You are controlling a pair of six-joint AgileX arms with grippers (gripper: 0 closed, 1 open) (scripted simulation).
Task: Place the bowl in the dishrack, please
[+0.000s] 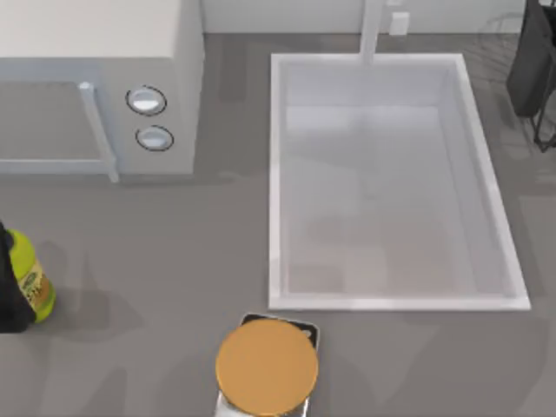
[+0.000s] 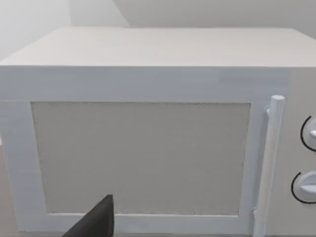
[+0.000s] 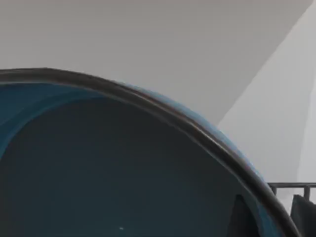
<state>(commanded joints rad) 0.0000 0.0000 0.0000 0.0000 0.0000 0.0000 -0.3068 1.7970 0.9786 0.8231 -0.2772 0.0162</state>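
Observation:
The teal-blue bowl (image 3: 123,163) with its thin dark rim hangs very close in the right wrist view, raised against the pale wall. My right gripper (image 3: 271,217) is shut on its rim, with one dark finger (image 3: 243,219) inside the bowl and the other (image 3: 302,215) outside. Just past the rim, a thin bar of the dishrack (image 3: 291,185) shows. In the top view the dishrack (image 1: 530,61) stands at the far right back corner as dark wire with a black upright panel. A dark part of my left gripper (image 2: 96,224) faces the microwave door.
A white microwave (image 1: 95,87) fills the back left and a large white sink basin (image 1: 391,187) lies centre right. An orange disc (image 1: 267,367) rests on a small stand at the front. A yellow bottle (image 1: 30,278) stands at the left edge.

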